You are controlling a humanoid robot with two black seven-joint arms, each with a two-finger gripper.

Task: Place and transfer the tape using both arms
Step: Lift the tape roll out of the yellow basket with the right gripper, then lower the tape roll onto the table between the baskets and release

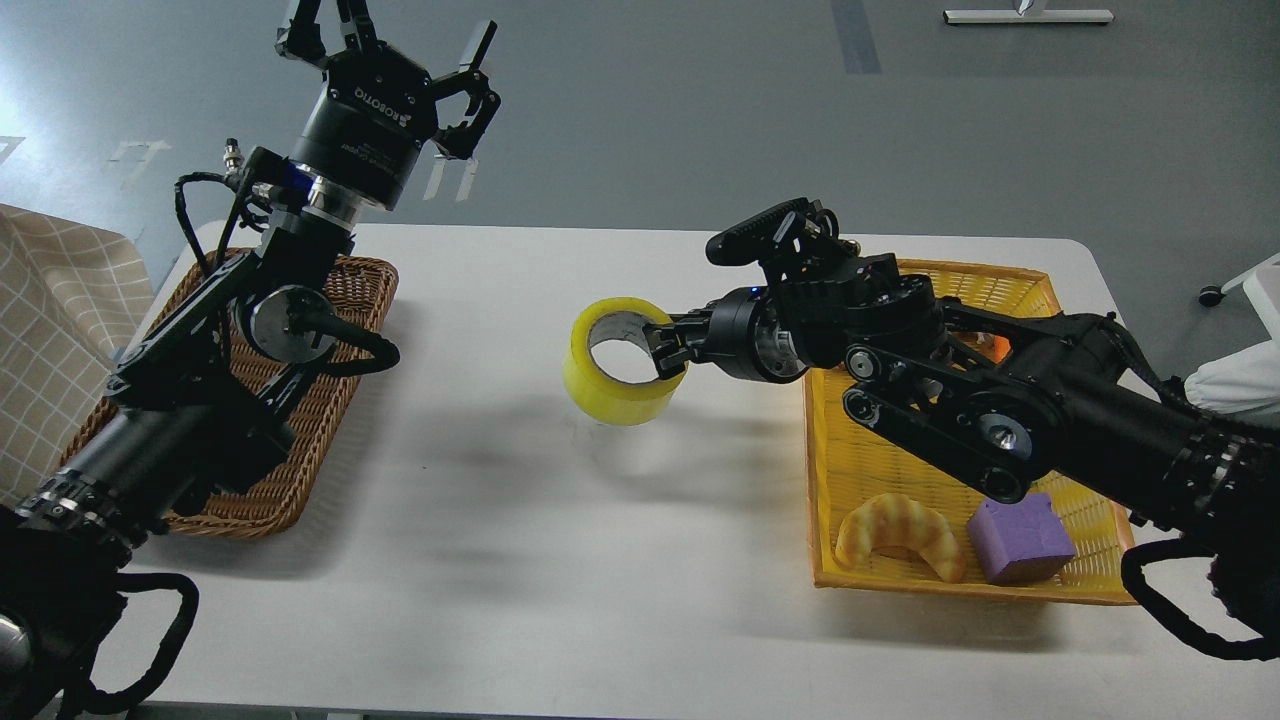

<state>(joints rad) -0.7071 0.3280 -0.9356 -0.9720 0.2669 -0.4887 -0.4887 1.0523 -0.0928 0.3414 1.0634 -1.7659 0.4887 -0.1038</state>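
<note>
The yellow tape roll [612, 385] hangs tilted just above the middle of the white table [560, 540]. My right gripper [666, 352] is shut on the roll's right wall, one finger inside the core. My right arm reaches in from the right, over the yellow basket. My left gripper [400, 50] is open and empty, held high above the far left of the table, beyond the wicker basket's back right corner, far from the tape.
A brown wicker basket [330, 400] lies at the left under my left arm. A yellow plastic basket [1000, 290] at the right holds a croissant [897, 532] and a purple block [1020, 538]; my right arm hides the rest. A checked cloth [50, 330] is at the far left.
</note>
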